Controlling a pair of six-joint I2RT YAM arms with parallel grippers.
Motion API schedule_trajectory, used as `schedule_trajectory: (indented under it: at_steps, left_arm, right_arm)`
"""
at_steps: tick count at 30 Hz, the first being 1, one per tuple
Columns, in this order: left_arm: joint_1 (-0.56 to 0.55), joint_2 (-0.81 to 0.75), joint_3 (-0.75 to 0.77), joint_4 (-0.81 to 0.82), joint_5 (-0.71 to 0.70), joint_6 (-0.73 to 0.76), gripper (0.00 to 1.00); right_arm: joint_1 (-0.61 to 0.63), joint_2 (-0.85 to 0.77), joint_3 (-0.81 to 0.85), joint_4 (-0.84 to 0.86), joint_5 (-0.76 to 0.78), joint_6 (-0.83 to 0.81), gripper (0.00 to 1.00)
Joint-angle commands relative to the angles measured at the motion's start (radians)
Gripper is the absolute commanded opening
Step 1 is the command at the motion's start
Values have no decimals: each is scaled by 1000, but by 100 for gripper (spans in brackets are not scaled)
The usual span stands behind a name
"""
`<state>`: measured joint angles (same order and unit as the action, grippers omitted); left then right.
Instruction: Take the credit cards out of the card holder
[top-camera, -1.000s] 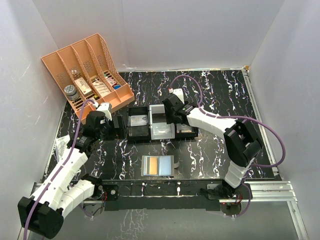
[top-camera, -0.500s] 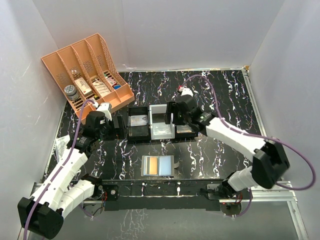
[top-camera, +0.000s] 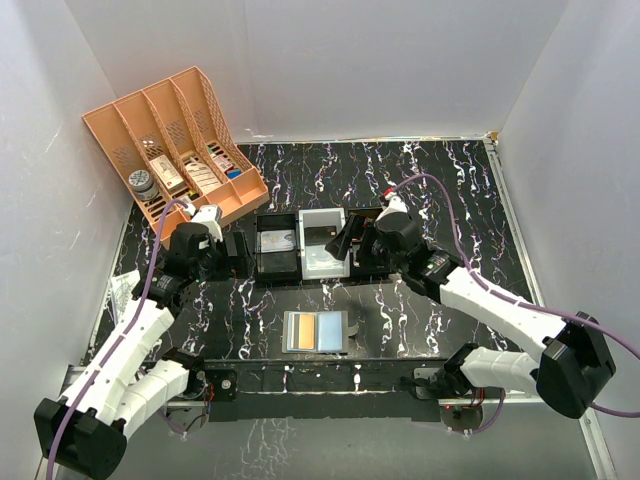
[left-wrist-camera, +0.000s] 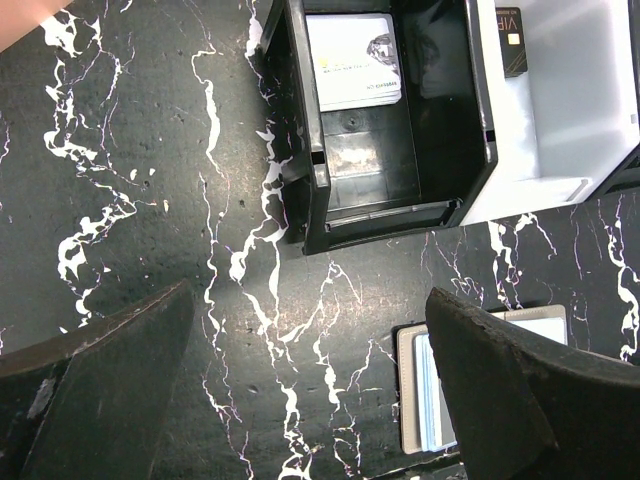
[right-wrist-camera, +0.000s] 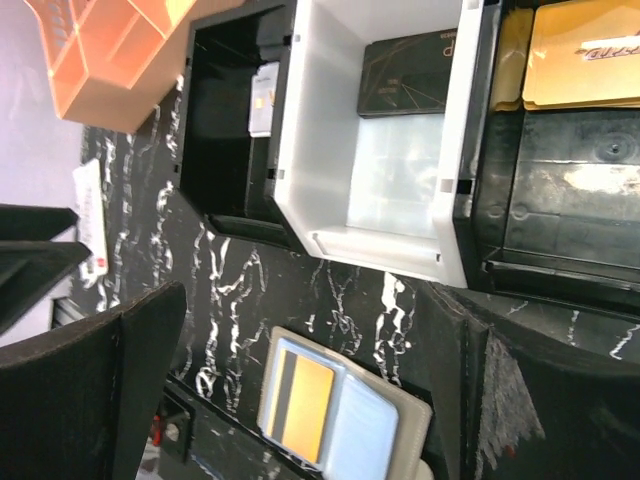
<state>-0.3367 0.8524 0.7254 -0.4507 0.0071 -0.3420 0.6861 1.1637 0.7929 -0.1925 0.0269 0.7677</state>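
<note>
The card holder (top-camera: 317, 332) lies open and flat near the table's front edge. A gold-orange card (top-camera: 327, 332) sits in one panel and the other panel shows pale blue. It also shows in the right wrist view (right-wrist-camera: 400, 435) with the gold-orange card (right-wrist-camera: 305, 405), and partly in the left wrist view (left-wrist-camera: 415, 385). A dark card (top-camera: 318, 234) lies in the white tray (top-camera: 324, 262). Gold cards (right-wrist-camera: 585, 40) lie in the right black tray, and a white card (left-wrist-camera: 352, 60) in the left black tray. My left gripper (top-camera: 238, 254) is open and empty left of the trays. My right gripper (top-camera: 352, 243) is open and empty over the trays.
Three trays stand in a row mid-table: black (top-camera: 277, 262), white, black (top-camera: 372, 264). A peach rack (top-camera: 175, 140) with small boxes stands at the back left. White walls close in the table on three sides.
My right arm has swung out to the right and its gripper has pulled back from the far side of the white tray. The left arm has not moved.
</note>
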Motion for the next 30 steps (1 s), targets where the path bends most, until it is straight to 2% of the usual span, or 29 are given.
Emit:
schedule_trajectory:
  at_steps: [1,11,14,20,25,30]
  left_arm:
    - [4,-22,-3,-8,-2,0,99]
    - [4,-18,-2,-8,7,3,99]
    - [4,-16,-2,-9,5,3,99]
    - [3,2,-2,-5,16,5,99]
    - [4,11,-2,-4,29,6,99]
    - [4,13,-7,5,67,8,99]
  right_arm:
    - [-2,-41,-29,89,42,147,98]
    - [-5,-66,-209,503,-219,216,98]
    - [-4,-26,-169,463,-265,209,96]
    - [1,-4,-163,412,-360,215,83]
    - [42,-63,-239,370,-328,238,74]
    - [157,-77,-297,378,-263,264,68]
